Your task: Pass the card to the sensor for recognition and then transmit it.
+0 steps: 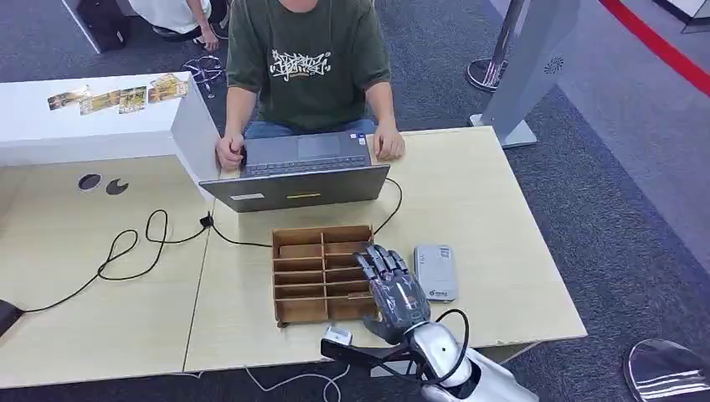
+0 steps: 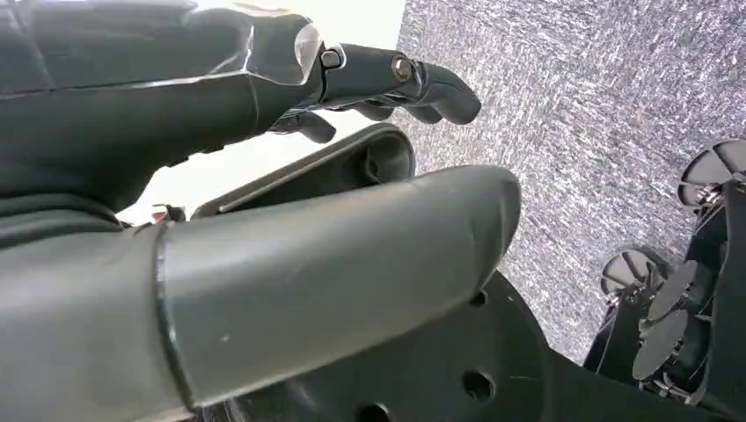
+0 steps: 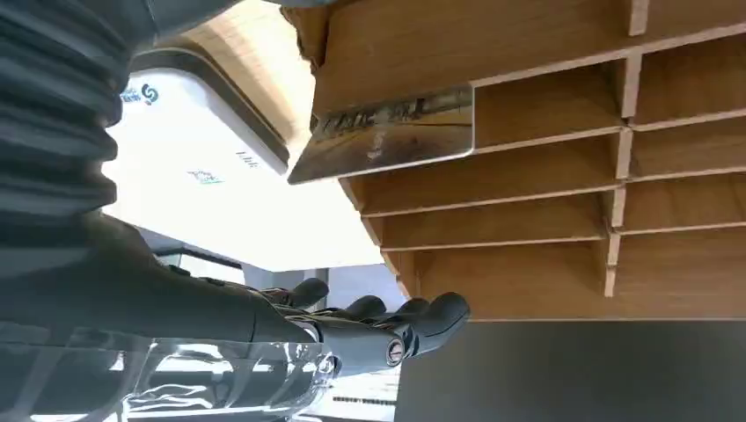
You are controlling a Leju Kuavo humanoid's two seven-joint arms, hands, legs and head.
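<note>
A wooden card rack point(image 1: 322, 272) with several slots stands on the table in front of the laptop. A card point(image 3: 387, 132) sticks out of one slot of the rack point(image 3: 545, 185). My right hand point(image 1: 392, 287) hovers over the rack's right side, its fingers point(image 3: 378, 330) stretched out and holding nothing. The card sensor point(image 1: 435, 272), a flat white-grey reader, lies just right of the rack and shows behind the card as the sensor point(image 3: 220, 193). My left hand point(image 2: 264, 176) hangs above the carpet with straightened fingers point(image 2: 396, 79) and nothing in it.
A person sits behind the table with hands at either side of an open laptop point(image 1: 301, 167). A black cable point(image 1: 134, 247) snakes across the left tabletop. A white box point(image 1: 92, 117) with several cards on top stands at the back left. The table's front edge point(image 1: 377, 356) is close to my arm.
</note>
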